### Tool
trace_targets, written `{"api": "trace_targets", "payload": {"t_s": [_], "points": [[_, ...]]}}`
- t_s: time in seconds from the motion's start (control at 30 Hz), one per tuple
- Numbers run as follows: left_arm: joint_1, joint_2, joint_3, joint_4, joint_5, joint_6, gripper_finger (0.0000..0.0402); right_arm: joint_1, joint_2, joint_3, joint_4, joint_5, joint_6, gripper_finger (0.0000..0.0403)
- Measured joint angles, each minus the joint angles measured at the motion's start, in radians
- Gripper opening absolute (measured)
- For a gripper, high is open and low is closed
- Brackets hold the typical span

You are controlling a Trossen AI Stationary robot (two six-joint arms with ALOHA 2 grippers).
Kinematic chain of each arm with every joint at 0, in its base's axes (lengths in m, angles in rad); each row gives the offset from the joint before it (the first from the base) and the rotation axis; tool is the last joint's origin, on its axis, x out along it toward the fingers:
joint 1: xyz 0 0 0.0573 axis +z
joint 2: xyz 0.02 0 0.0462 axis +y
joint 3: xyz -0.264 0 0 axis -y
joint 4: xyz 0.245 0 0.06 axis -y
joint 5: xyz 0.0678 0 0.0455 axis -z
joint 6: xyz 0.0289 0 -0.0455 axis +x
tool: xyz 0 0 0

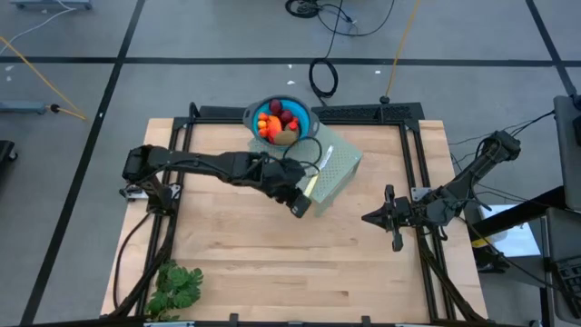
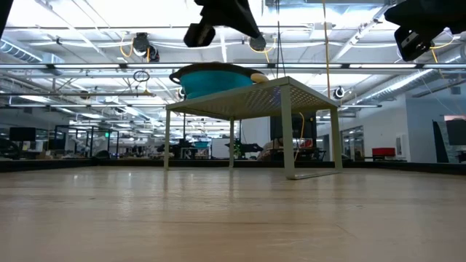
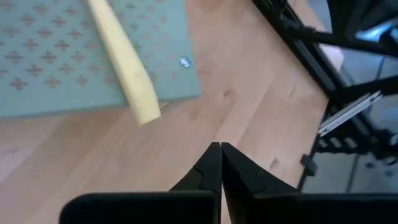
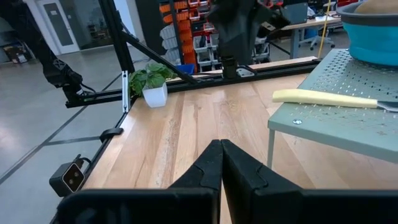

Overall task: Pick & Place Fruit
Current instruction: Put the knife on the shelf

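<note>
Pale wooden table (image 1: 272, 263), seen from above, carries every item shown. Largest upon it is a grey-green perforated stand (image 1: 336, 168), a small raised platform on four legs lying toward twelve o'clock of the table centre. A teal bowl (image 1: 304, 111) sits at the stand's far end, at about eleven o'clock on its top. The bowl holds the fruit (image 1: 278, 123): dark red balls, orange-red pieces and one olive-brown oval, heaped together; in the low view only a pale rounded top shows above the rim. A yellow-handled knife (image 3: 124, 62) lies flat on the stand's top, its handle end reaching over the edge. A leafy green bunch (image 1: 177, 286) rests near the table's seven o'clock corner.

Left gripper (image 1: 298, 204) hangs at the stand's near corner, just beside the knife handle, its jaws clenched together on nothing; the left wrist view shows the two fingertips (image 3: 211, 163) meeting above bare wood. The fruit lies at roughly twelve o'clock from these jaws, apart from them, inside the bowl. Right gripper (image 1: 377, 218) waits at three o'clock of the table, jaws likewise pressed together and empty, with the fruit well apart at about ten o'clock.
</note>
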Motion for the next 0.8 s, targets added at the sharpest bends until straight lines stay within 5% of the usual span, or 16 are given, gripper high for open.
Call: {"api": "trace_targets", "payload": {"t_s": [0.8], "points": [[-0.125, 0.049, 0.000, 0.040, -0.336, 0.194, 0.0000, 0.000, -0.001, 0.000, 0.000, 0.000, -0.029, 0.0000]]}}
